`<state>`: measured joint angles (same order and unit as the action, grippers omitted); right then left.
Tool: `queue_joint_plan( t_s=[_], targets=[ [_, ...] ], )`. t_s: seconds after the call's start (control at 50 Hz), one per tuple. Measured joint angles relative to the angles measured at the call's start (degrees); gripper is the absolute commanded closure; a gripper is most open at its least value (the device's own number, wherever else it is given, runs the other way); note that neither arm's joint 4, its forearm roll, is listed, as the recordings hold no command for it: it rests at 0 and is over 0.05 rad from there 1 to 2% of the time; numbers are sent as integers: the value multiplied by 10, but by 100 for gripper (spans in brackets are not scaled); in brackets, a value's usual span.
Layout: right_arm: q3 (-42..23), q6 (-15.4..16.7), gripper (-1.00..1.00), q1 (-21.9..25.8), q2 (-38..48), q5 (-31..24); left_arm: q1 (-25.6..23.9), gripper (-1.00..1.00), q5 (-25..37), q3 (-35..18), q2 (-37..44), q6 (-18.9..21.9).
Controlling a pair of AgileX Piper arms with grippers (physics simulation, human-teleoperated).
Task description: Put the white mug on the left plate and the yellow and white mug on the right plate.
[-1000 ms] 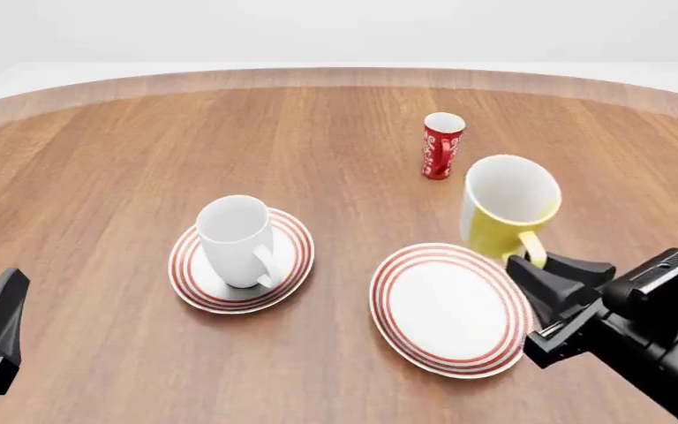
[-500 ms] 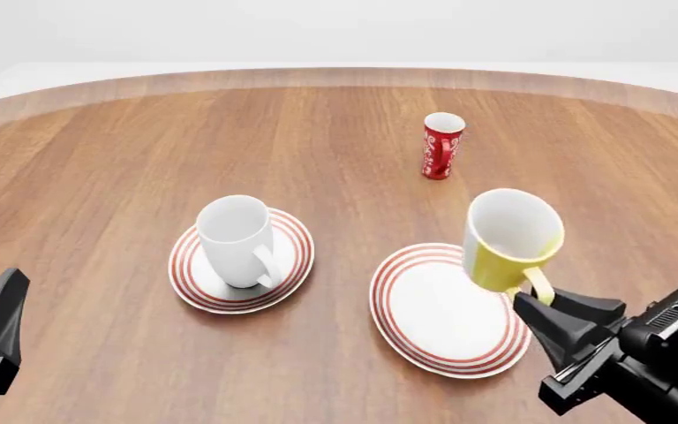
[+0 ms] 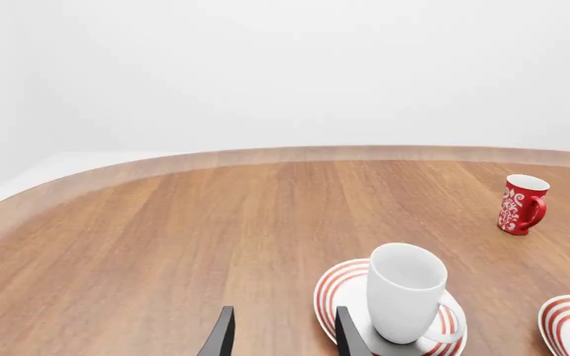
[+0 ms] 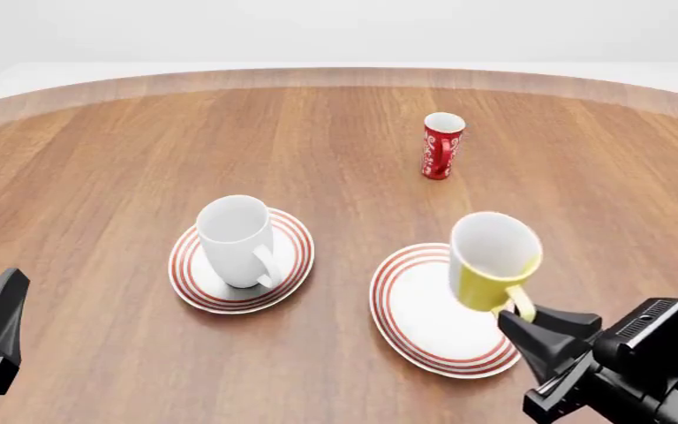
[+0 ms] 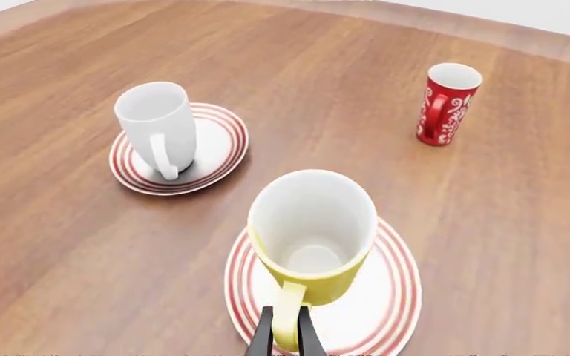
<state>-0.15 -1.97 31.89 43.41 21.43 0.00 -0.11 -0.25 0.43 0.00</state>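
Note:
The white mug (image 4: 236, 238) stands upright on the left plate (image 4: 296, 231), its handle toward me. My right gripper (image 4: 525, 322) is shut on the handle of the yellow and white mug (image 4: 493, 262), which hangs upright over the right plate (image 4: 416, 309). Whether its base touches that plate I cannot tell. In the right wrist view the two fingers (image 5: 265, 337) pinch the yellow handle below the yellow and white mug (image 5: 313, 237), with the right plate (image 5: 394, 297) under it. My left gripper (image 3: 283, 311) is open, low at the near left, apart from the white mug (image 3: 404, 293).
A slim red mug (image 4: 440, 146) with a white pattern stands upright farther back, beyond the right plate. The round wooden table's far edge (image 4: 339, 75) curves across the back. My left gripper (image 4: 3, 305) sits by the near left corner.
The right gripper has carried the yellow and white mug toward me and leftward, from beside the right plate's far rim to over the plate. The left arm and white mug stayed still.

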Motion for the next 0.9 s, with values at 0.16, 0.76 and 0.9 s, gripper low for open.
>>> queue_joint_plan(
  t_s=[0.16, 0.76, 0.9],
  targets=[
    [2, -4, 100, 3, 30, 20, 0, -100, 0, 0, 0, 0],
    [2, -16, 100, 4, 156, 107, 0, -100, 0, 0, 0, 0],
    [2, -19, 100, 2, 191, 131, 0, -100, 0, 0, 0, 0]
  ],
)
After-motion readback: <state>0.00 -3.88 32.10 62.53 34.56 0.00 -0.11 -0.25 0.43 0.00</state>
